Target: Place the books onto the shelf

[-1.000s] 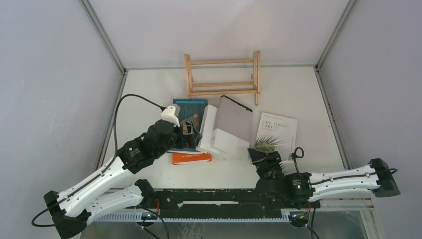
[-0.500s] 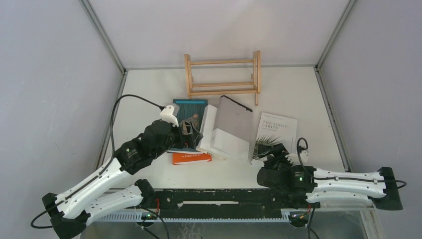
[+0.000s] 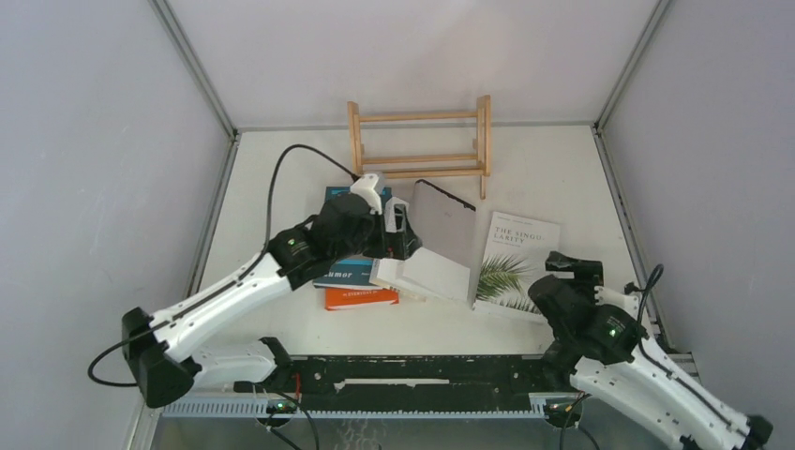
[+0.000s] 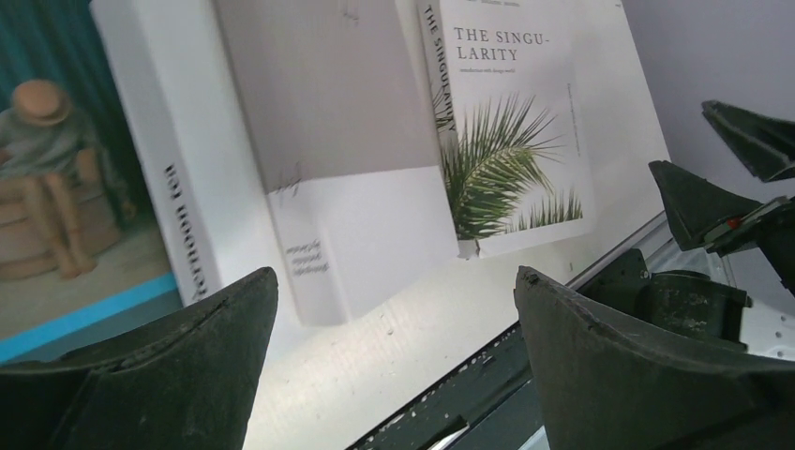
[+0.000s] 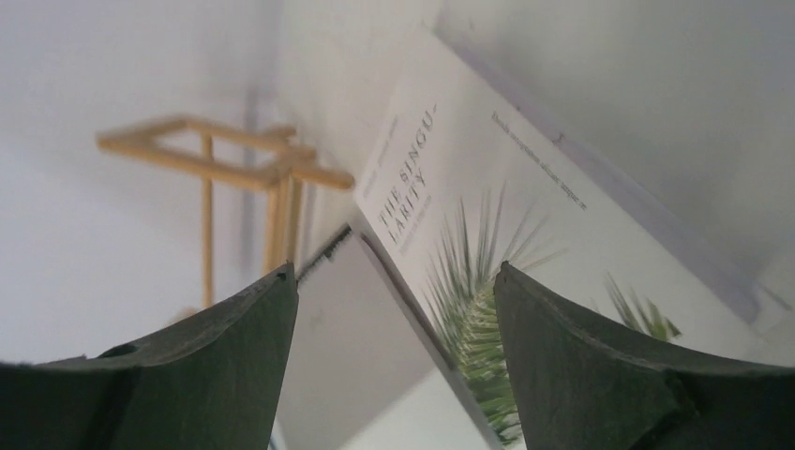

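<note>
Top external: my left arm reaches from the lower left up to mid-frame, and the left gripper [image 3: 401,230] hangs over the stack of books, above the white book [image 3: 427,274] and the plain grey book [image 3: 445,225]. My right arm comes in from the lower right, with the right gripper [image 3: 570,264] just beside the right edge of the palm-leaf "The Singularity" book [image 3: 520,248]. I count five books: those three, plus the teal "Humor" book [image 3: 349,274] and the orange book [image 3: 361,298] under it. There is one shelf [image 3: 422,172], upright at the top centre. All five books lie on the table [image 3: 281,187] just below it in the frame.

Left wrist: both dark fingers [image 4: 187,375] sit in the lower corners, spread wide with nothing between them. Beyond them I see the white book's spine at left, the grey cover on top of it, and the palm-leaf cover at upper right.

Right wrist: the fingers [image 5: 581,356] are likewise apart and hold nothing. The palm-leaf cover fills the right half, the grey book's edge sits in the middle, and the shelf is blurred at upper left.
</note>
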